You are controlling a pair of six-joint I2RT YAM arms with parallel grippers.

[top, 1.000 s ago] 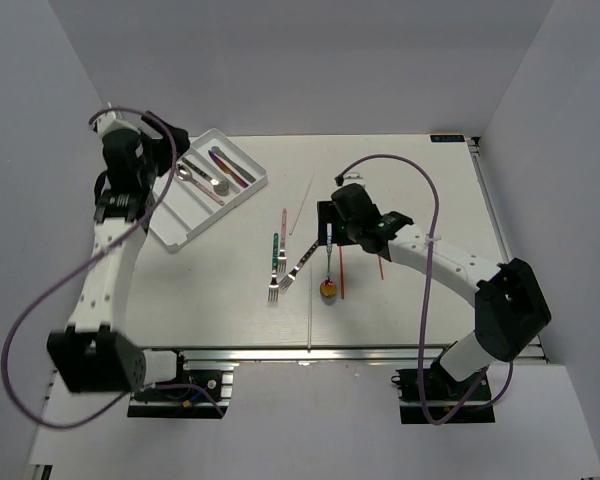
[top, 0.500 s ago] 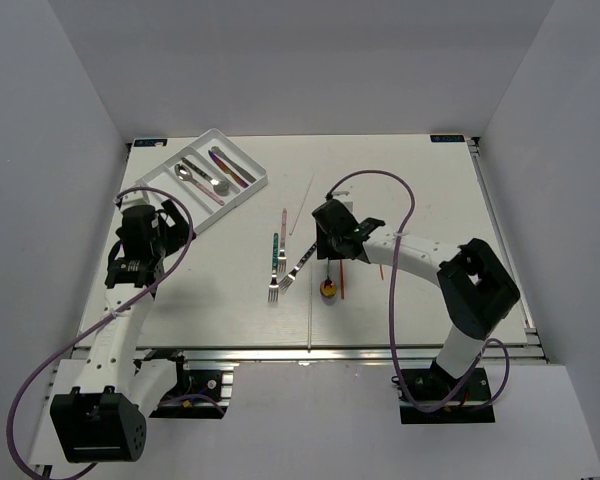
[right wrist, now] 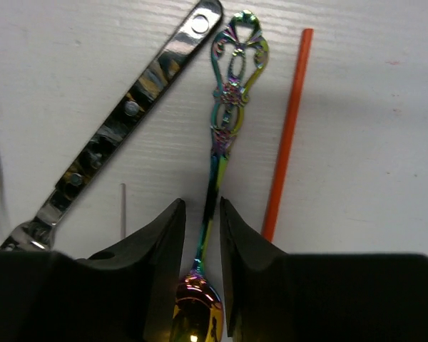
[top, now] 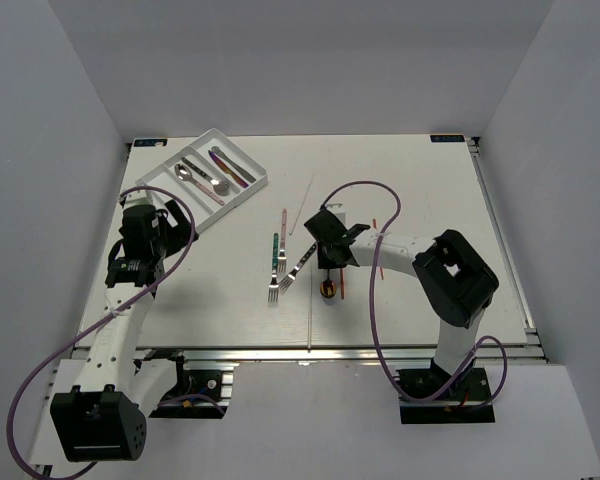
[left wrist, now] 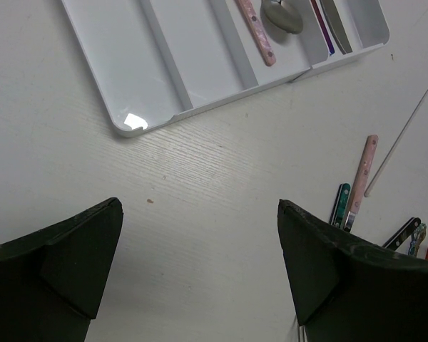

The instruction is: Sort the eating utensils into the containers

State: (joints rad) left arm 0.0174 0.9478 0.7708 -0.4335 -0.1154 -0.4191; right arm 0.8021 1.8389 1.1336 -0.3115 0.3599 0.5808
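Since a second ago: swung back off the white cutlery tray [left wrist: 114,57] with the left gripper [left wrist: 200,206], now hovering over the table [left wrist: 200,157] beside the tray's near corner, spread wide and empty. Lowered with the right gripper [right wrist: 202,214] onto the loose cutlery mid-table, narrowed to a slim gap flanking the stem of the rainbow spoon [right wrist: 225,135]; pinching yet or not, impossible to tell. Best closed squarely on that stem alone, clear of the black-handled fork [right wrist: 128,121] and red stick [right wrist: 289,121] on either side, then lifted straight. Loose cutlery otherwise unshifted.
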